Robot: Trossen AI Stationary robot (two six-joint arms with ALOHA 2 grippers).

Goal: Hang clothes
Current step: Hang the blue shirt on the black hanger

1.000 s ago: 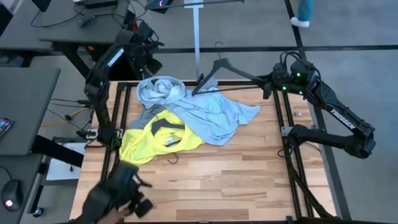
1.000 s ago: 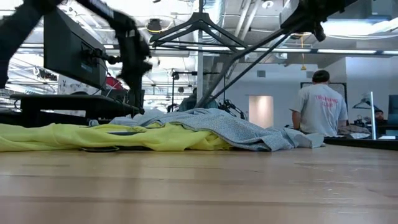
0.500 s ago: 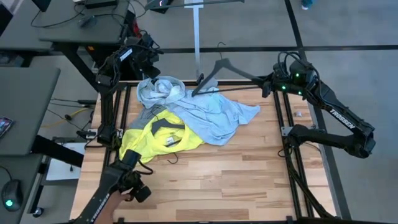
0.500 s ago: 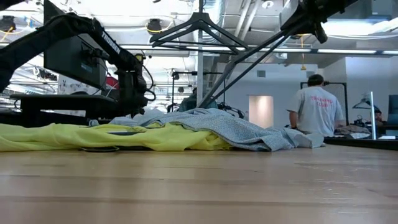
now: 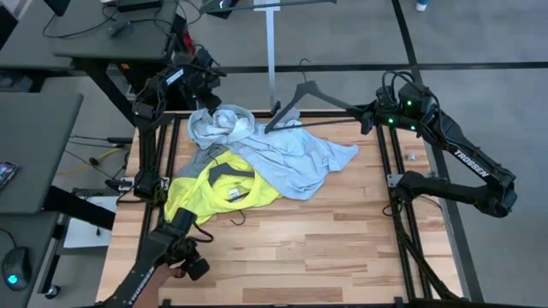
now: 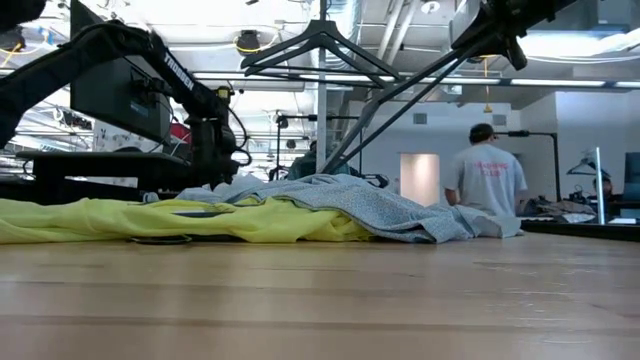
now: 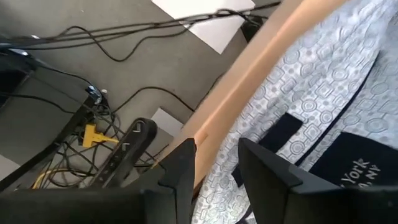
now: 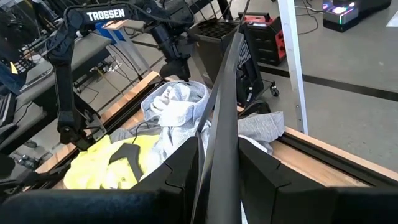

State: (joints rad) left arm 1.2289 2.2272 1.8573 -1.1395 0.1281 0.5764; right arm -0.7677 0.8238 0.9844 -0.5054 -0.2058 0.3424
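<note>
Clothes point(image 5: 257, 158) beneath open, empty left gripper point(image 5: 208, 96); right gripper point(image 5: 370, 112) clamping hanger point(image 5: 304, 92).

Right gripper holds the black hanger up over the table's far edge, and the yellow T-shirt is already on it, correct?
Not quite. The right gripper does hold the black hanger, but the yellow T-shirt lies on the table in the pile, as the high view shows.

Left dark six-joint arm reaches up and over the far-left corner of the worktop, its left gripper point(image 5: 204, 85) pointing down with fingers point(image 7: 180, 168) parted and nothing between them. Right dark arm folds along the right edge, its right gripper point(image 5: 370, 111) clamped on a thin black hanger point(image 5: 308, 92).
</note>
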